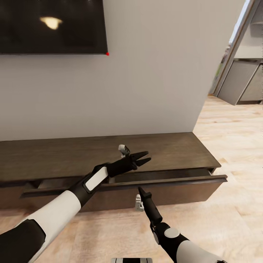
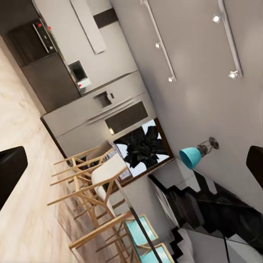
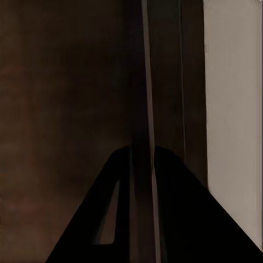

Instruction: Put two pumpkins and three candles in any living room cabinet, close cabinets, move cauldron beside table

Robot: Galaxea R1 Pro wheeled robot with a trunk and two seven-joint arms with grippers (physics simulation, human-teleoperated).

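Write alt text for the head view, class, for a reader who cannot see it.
A long dark-brown cabinet stands against a pale wall, its drawer pulled partly out. The left gripper hovers open above it; the right gripper points at the drawer front.

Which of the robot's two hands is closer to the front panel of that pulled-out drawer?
The right gripper: its fingers sit at the drawer front, pointing into it. The left gripper hovers higher, open, above the gap behind the panel.
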